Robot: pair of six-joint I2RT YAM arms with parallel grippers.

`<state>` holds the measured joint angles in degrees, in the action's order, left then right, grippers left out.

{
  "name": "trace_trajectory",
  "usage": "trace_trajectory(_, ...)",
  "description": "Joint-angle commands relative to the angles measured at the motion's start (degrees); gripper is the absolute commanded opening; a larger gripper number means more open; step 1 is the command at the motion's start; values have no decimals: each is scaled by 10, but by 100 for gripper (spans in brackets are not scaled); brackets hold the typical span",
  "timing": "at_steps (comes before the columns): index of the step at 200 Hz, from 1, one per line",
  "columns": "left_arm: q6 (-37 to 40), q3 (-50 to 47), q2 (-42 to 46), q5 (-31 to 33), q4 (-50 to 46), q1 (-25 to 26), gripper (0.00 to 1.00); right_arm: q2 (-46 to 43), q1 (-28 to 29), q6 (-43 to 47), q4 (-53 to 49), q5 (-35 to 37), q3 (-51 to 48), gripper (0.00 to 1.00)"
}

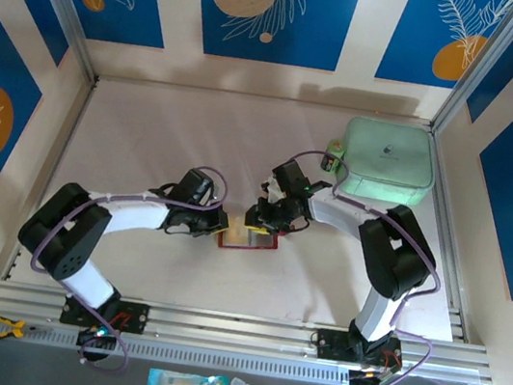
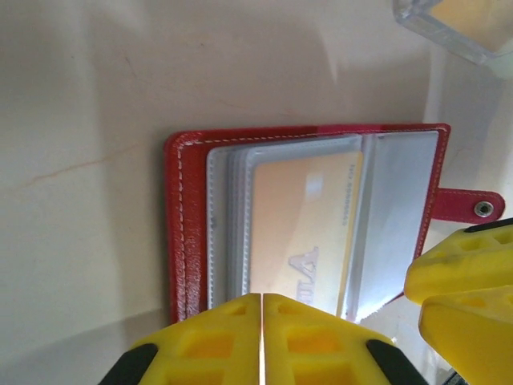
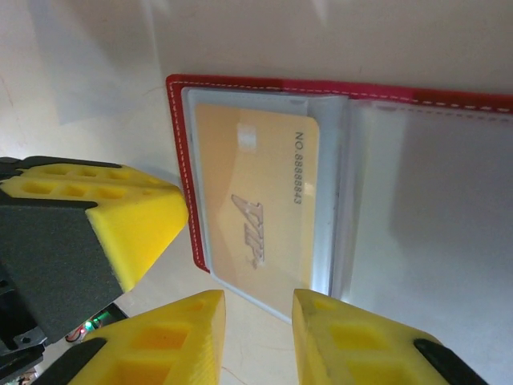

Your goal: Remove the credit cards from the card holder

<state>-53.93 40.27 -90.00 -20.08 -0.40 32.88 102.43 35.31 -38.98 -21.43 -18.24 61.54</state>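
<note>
**Ana:** Where is the card?

**Ben:** A gold card (image 3: 256, 208) sits inside a clear pocket (image 3: 333, 200) of the red wallet (image 3: 178, 160); "VIP" lettering shows through the plastic; the left wrist camera also looks onto a gold card (image 2: 300, 233) under plastic, with more pockets stacked beside it.

**Ana:** And the wallet itself?

**Ben:** Open and flat on the pale table (image 1: 148, 136), between the two arms; its snap tab (image 2: 469, 207) sticks out at one end.

**Ana:** Is the card out at all?

**Ben:** No; its face lies under the plastic, inside the red border.

**Ana:** How do the jaws stand?

**Ben:** The left gripper (image 2: 262, 305) has its yellow fingers (image 2: 200, 345) pressed together with a hairline between them; they sit right at the wallet's edge, where the pockets end; whether a pocket lip is nipped there, I cannot tell. The right gripper (image 3: 258, 303) has its jaws apart; bare table shows in the gap; the pocket's edge and the card's short end lie just at its fingertips, not clamped.

**Ana:** And seen from above?

**Ben:** The left gripper (image 1: 216, 226) is at the wallet's (image 1: 251, 241) left end; the right gripper (image 1: 260, 219) is at its far edge; the two are close together, and the right one's fingers sit just beside the snap tab.

**Ana:** Anything else around?

**Ben:** A green case (image 1: 388, 163) at the far right of the table, well apart from the wallet; a clear plastic piece (image 2: 457, 24) near the top edge of the left wrist view.
</note>
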Motion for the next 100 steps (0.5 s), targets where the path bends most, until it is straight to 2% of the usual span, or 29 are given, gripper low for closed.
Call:
trace_trajectory(1,7,0,-16,-15,9,-6,8,15,3,7,-1,-23,23,28)
trace_trajectory(100,20,-3,-26,4,-28,-12,7,59,7,19,-8,-23,43,27)
